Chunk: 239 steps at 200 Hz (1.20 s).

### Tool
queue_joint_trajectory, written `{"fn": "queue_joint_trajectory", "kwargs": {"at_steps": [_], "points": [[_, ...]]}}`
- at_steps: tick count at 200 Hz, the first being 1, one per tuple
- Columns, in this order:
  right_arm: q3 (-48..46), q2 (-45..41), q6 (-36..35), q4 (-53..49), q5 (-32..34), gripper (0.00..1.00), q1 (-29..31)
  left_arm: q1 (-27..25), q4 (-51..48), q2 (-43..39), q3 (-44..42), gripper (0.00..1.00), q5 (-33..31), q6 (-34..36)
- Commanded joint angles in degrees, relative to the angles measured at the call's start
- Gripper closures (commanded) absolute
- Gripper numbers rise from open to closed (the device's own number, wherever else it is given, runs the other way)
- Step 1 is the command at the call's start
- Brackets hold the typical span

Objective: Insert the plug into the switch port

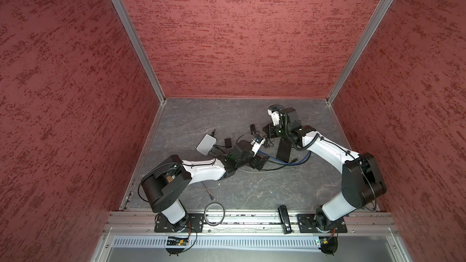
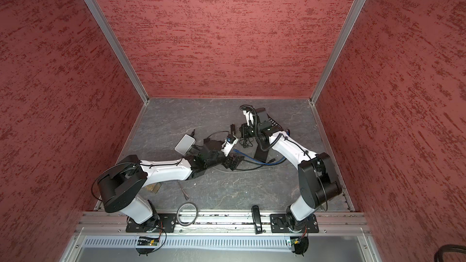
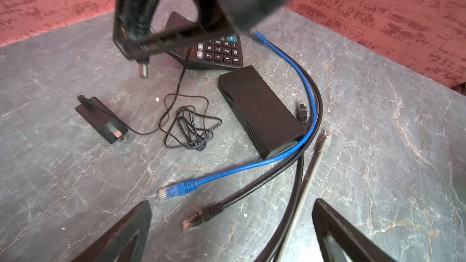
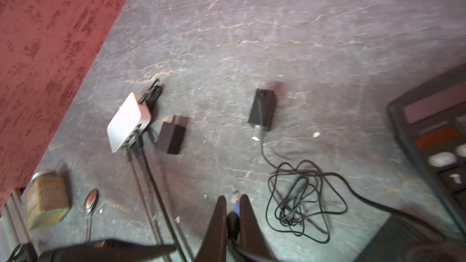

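Observation:
The white switch (image 4: 127, 122) lies at the left of the floor (image 1: 206, 143) with dark cables in its ports. My right gripper (image 4: 233, 200) is shut on a small dark plug (image 3: 143, 69) and hangs above the floor near a black adapter (image 3: 100, 119) and a coil of thin cord (image 4: 302, 197), well to the right of the switch. My left gripper (image 3: 232, 225) stands wide open and holds nothing. On the floor just ahead of it lie a blue plug (image 3: 174, 190) and a black plug (image 3: 199, 219).
A ribbed black box (image 3: 259, 112), a calculator (image 3: 219, 51), a grey cable (image 3: 320, 152) and a black cube (image 4: 171, 136) crowd the middle. A jar (image 4: 46, 197) and a spoon (image 4: 90, 202) lie near the left arm. A cable ring (image 1: 214, 214) rests at the front rail.

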Motion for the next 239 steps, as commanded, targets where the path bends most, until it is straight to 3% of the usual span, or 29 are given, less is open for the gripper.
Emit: {"fn": "queue_joint_trajectory", "kwargs": {"at_steps": [1,113,239], "points": [[2.3,1.3,-1.4,-1.1,2.0,0.97,-2.1,-2.1,-7.9,2.5,4.1,0.00,-2.6,-2.4],[3.8,8.1,-1.2,3.6,1.3,0.97,-10.4,-4.0,-24.7,17.6,25.3,0.05,-0.7,-13.4],[5.5,11.8,-3.3,4.3,2.4,0.97,-13.8,-5.8,-39.1,32.9,46.3,0.04,-3.2,-15.0]]}}
